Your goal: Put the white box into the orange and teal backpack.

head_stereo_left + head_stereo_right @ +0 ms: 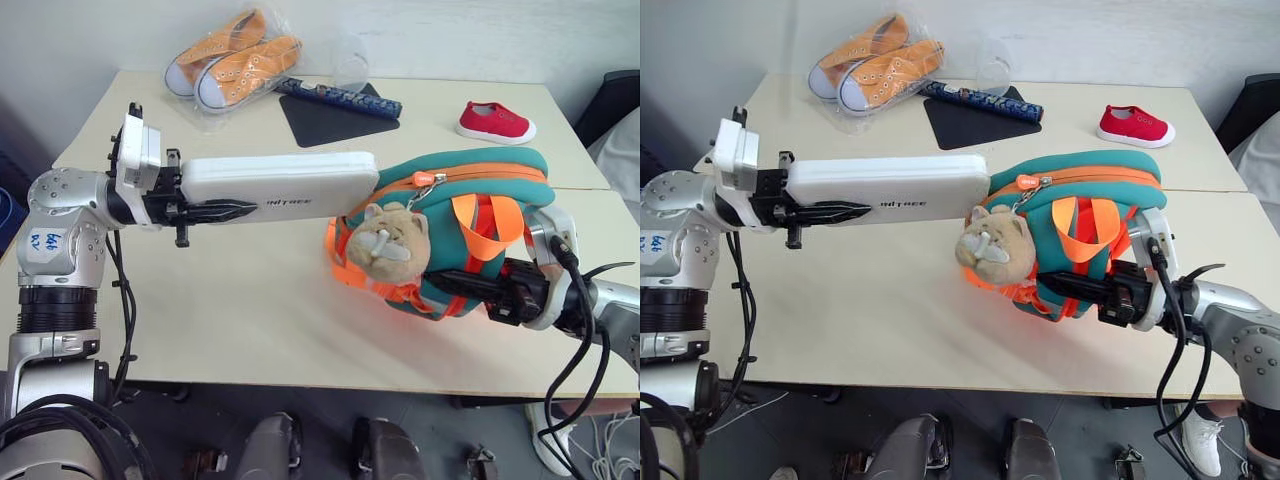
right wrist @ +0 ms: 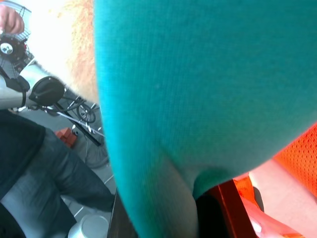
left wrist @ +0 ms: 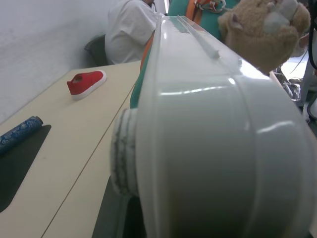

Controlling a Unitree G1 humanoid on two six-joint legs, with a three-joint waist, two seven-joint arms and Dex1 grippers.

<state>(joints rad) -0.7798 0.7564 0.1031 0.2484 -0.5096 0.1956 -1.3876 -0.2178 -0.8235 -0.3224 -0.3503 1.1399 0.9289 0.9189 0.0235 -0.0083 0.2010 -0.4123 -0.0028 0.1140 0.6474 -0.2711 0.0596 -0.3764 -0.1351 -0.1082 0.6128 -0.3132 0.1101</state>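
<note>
The white box (image 1: 280, 185) hangs level above the table, with my left gripper (image 1: 225, 200) shut on its left end. Its right end touches the zipper opening of the orange and teal backpack (image 1: 470, 180); whether it is inside I cannot tell. The backpack lies on its side, lifted off the table, a beige plush cat (image 1: 390, 240) dangling at its front. My right gripper (image 1: 470, 285) is shut on the backpack's underside near the orange straps. The left wrist view shows the white box (image 3: 208, 148) close up with the plush cat (image 3: 267, 29) beyond it. Teal backpack fabric (image 2: 198, 89) covers the right wrist view.
On the beige table (image 1: 250, 320), at the back, lie a bagged pair of orange shoes (image 1: 232, 58), a clear cup (image 1: 350, 65), a black mat (image 1: 330, 118) with a blue patterned roll (image 1: 340, 98), and a red shoe (image 1: 495, 122). A person in white (image 3: 131, 29) sits beyond the table.
</note>
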